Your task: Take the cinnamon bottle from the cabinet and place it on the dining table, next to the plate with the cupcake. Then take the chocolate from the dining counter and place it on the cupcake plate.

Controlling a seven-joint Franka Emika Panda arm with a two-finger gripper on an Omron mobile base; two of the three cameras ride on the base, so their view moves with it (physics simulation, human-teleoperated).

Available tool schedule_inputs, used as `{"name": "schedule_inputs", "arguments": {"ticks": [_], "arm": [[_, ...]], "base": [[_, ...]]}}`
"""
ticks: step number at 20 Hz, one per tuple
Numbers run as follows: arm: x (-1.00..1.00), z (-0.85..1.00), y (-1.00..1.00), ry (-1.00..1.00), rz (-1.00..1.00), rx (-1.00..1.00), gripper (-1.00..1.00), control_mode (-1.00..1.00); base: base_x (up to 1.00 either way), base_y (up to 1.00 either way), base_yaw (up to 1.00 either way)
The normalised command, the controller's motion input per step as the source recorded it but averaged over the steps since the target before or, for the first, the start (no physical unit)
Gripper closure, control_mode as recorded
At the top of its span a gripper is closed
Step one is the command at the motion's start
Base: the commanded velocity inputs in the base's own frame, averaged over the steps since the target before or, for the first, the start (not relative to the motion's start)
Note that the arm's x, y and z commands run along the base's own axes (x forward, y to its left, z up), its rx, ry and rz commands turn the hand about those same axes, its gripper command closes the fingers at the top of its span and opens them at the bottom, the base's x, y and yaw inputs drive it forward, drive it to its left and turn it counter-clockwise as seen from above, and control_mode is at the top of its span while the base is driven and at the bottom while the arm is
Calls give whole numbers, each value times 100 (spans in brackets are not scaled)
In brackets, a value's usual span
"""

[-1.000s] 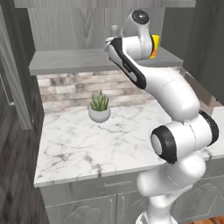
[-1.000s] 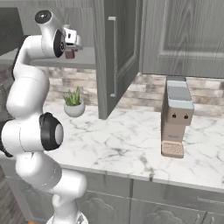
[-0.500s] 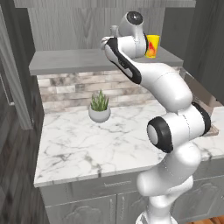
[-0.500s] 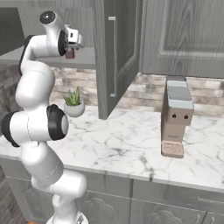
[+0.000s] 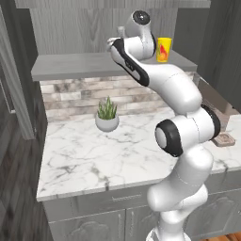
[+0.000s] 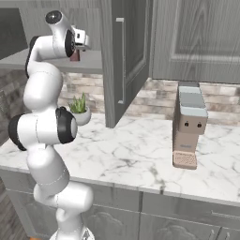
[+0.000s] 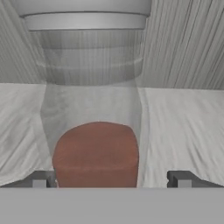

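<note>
Two fingertips (image 7: 39,180) apart either side of cinnamon bottle (image 7: 94,131), not clamped; bottle upright on cabinet (image 5: 84,66) shelf, close in front of gripper (image 7: 111,180); yellow canister (image 5: 163,49) nearby

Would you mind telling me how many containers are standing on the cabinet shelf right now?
2: the cinnamon bottle stands close in front of the open gripper, and a yellow canister stands further right on the shelf. The arm may hide others.
</note>
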Motion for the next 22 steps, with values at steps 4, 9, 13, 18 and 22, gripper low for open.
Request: {"name": "schedule_inputs", "arguments": {"ticks": [4, 9, 13, 18, 22], "arm": [[0, -1, 0, 0, 0, 0, 100, -100], [0, -1, 0, 0, 0, 0, 100, -100], [-28, -7, 0, -2, 1, 0, 100, -100], [-91, -5, 2, -3, 2, -1, 100, -100], [-100, -1, 0, -2, 4, -3, 100, -100]], "base": [[0, 0, 0], [0, 0, 0], [0, 0, 0], [0, 0, 0], [0, 0, 0]]}}
